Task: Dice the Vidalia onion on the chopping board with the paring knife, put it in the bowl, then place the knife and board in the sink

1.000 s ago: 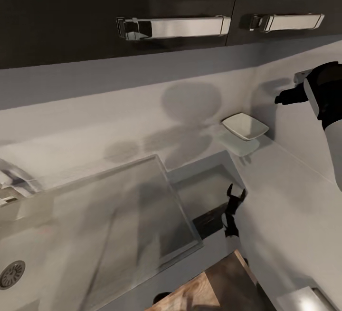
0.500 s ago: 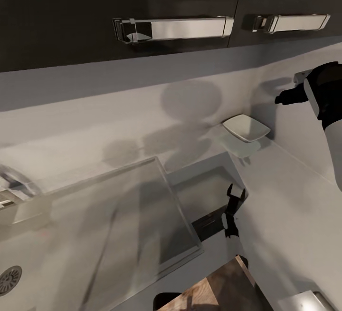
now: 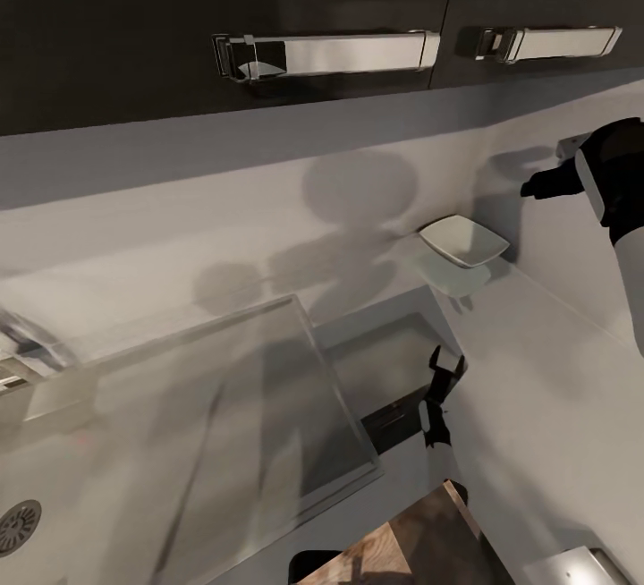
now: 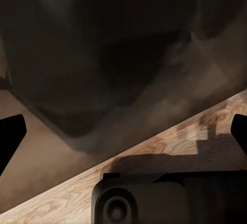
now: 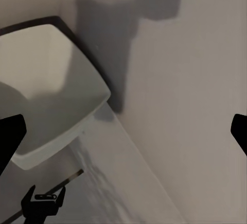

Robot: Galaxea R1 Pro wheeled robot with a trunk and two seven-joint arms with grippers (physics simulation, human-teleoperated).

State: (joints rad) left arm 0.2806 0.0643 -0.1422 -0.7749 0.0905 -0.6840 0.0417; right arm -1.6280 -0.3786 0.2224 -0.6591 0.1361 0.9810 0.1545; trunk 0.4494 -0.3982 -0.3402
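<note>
The right gripper (image 3: 535,182) hangs high near the back wall, above and to the right of the white bowl (image 3: 463,241) that stands on the counter (image 3: 537,406). In the right wrist view its two fingers sit at the far edges of the picture, so it is wide open and holds nothing. From this gripper the bowl lies just below. Further down, toward the robot, stands the black two-fingered left gripper. Its long axis runs roughly from the robot toward the wall.

The left gripper (image 4: 123,131) is also spread open and empty, and looks down on the wooden board (image 3: 402,549) at the near edge of the counter.

The sink (image 3: 179,442) lies to the left, well apart from the right gripper. I judge the left arm is the nearer one for reaching into it, but I cannot tell where the onion is inside.
</note>
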